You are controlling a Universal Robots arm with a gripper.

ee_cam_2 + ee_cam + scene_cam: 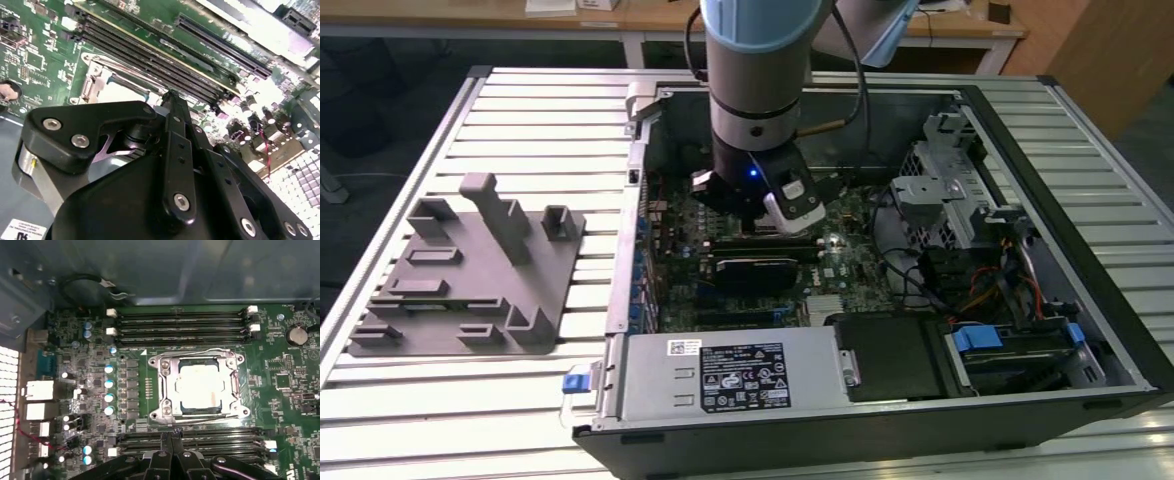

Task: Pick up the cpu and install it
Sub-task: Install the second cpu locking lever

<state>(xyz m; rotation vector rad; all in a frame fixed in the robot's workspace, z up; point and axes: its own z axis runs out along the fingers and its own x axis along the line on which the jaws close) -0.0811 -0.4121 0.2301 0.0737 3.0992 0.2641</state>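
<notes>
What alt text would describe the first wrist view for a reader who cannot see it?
The cpu, pale and square, sits inside the metal socket frame on a green motherboard. Dark memory slots run on both sides, and the black gripper is beside the frame.

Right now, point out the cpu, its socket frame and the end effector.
cpu [200,386], first wrist view, pale metal top.
socket frame [161,390], first wrist view, metal side rail.
end effector [171,434], first wrist view, fingertips.
</notes>
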